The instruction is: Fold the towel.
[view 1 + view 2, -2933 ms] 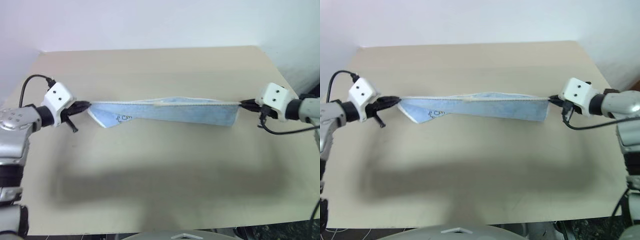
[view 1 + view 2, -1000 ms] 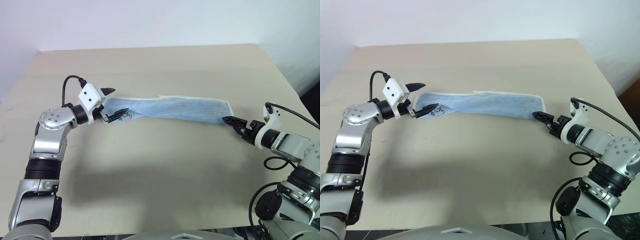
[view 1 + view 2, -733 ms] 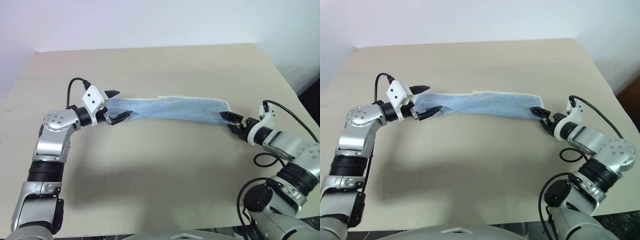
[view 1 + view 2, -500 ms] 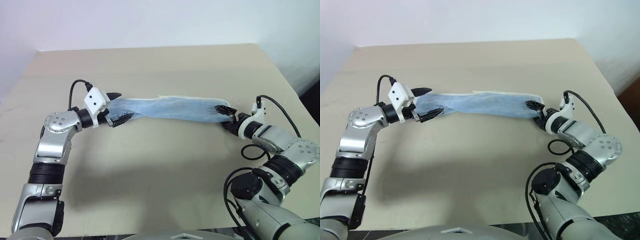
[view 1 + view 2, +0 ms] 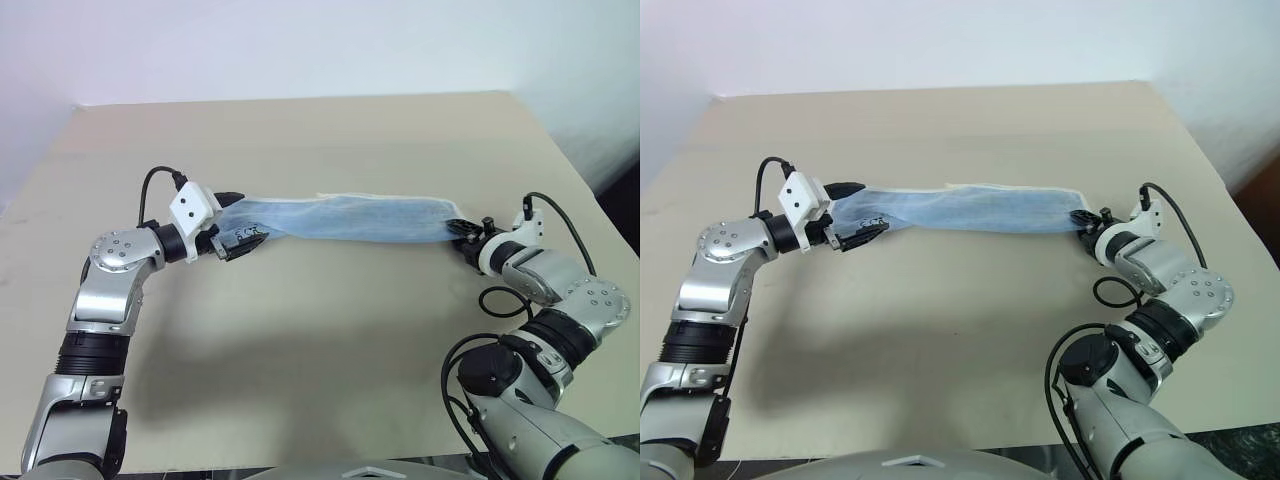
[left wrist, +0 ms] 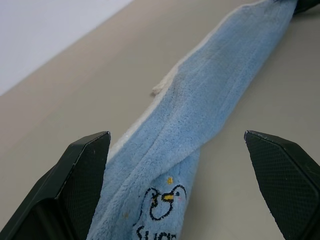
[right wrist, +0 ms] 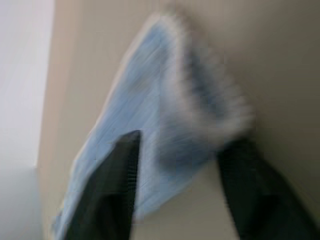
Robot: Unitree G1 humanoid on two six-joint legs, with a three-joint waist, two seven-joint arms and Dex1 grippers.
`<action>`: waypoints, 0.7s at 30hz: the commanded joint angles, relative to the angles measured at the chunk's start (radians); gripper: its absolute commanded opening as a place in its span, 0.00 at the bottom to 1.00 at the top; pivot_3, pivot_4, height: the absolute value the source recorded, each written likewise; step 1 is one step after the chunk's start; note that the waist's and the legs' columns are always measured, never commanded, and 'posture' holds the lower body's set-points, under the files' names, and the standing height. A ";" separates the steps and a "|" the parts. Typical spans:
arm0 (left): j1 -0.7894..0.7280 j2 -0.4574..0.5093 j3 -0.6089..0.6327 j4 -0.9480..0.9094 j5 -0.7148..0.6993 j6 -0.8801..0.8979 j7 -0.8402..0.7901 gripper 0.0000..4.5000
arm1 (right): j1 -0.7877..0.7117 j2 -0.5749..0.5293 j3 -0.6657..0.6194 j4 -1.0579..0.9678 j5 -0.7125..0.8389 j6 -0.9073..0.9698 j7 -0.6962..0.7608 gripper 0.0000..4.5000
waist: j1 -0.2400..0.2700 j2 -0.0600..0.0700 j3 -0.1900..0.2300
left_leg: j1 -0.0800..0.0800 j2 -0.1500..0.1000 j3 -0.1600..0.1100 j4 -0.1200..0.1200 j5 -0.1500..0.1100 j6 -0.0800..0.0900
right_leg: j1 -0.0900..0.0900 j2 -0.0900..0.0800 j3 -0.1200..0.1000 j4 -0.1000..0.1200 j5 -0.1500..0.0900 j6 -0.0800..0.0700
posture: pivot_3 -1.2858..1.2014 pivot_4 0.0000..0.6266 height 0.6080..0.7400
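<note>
The light-blue towel (image 5: pixel 340 217) lies on the table as a long narrow strip with whitish edging along its far side. Its left end, printed with a small dark cartoon (image 6: pixel 160 205), sits between the spread fingers of my left gripper (image 5: pixel 243 217), which is open and straddles it. My right gripper (image 5: pixel 462 230) is at the towel's right end. In the right wrist view the bunched corner of the towel (image 7: pixel 150 100) fills the gap between the two fingers of the right gripper (image 7: pixel 177 145).
The beige table (image 5: pixel 320 340) stretches well in front of and behind the towel. Its right edge (image 5: pixel 580 170) runs close beside my right arm. A pale wall stands beyond the far edge.
The towel, earlier held stretched in the air, now lies on the table. My right gripper has come down at the towel's right end, rolled, and is closing around it again. My left gripper has opened.
</note>
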 commanded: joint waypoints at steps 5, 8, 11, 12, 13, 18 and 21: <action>-0.019 -0.005 0.011 -0.008 -0.009 -0.034 0.004 1.00 | -0.009 -0.142 0.015 0.028 0.020 -0.120 0.030 0.01 | 0.000 0.000 0.000 | 0.000 0.000 0.000 0.000 0.000 0.000 | 0.000 0.000 0.000 0.000 0.000 0.000 | 0.52 0.24 0.91; -0.024 -0.007 0.007 0.001 -0.007 -0.040 0.001 1.00 | -0.015 -0.187 0.034 0.058 0.027 -0.143 0.044 0.01 | 0.000 0.000 0.000 | 0.000 0.000 0.000 0.000 0.000 0.000 | 0.000 0.000 0.000 -0.001 0.000 0.000 | 0.52 0.24 0.91; -0.028 -0.010 0.002 0.006 -0.004 -0.045 0.002 1.00 | -0.006 -0.207 0.078 0.060 0.027 -0.151 0.074 0.01 | -0.002 0.000 0.000 | 0.000 0.000 0.000 0.000 0.000 0.001 | 0.000 0.000 0.000 -0.001 0.000 0.000 | 0.52 0.24 0.91; -0.030 -0.011 0.001 0.008 -0.003 -0.046 0.002 1.00 | -0.005 -0.211 0.088 0.062 0.025 -0.158 0.082 0.01 | -0.002 0.000 0.000 | 0.000 0.001 0.000 0.000 0.000 0.001 | 0.000 0.000 0.000 -0.001 0.000 0.000 | 0.52 0.24 0.91; -0.031 -0.012 0.001 0.009 -0.003 -0.047 0.002 1.00 | -0.004 -0.217 0.098 0.065 0.023 -0.163 0.090 0.01 | -0.002 0.000 0.000 | 0.000 0.001 0.000 0.000 0.000 0.001 | 0.000 0.000 0.000 -0.001 0.000 0.000 | 0.52 0.24 0.91; -0.023 -0.009 0.000 0.005 -0.002 -0.051 0.001 1.00 | 0.014 -0.256 0.212 0.036 0.017 -0.142 0.170 0.01 | 0.000 0.000 0.000 | 0.000 0.001 0.000 0.000 0.000 0.001 | 0.000 0.000 0.000 -0.001 0.000 0.000 | 0.52 0.24 0.91; -0.019 -0.007 0.001 0.004 -0.001 -0.052 0.004 1.00 | 0.042 -0.297 0.383 -0.048 -0.006 -0.138 0.279 0.01 | 0.000 0.000 0.000 | 0.000 0.001 0.000 0.000 0.000 0.001 | 0.000 0.000 0.000 -0.002 0.000 0.000 | 0.52 0.24 0.91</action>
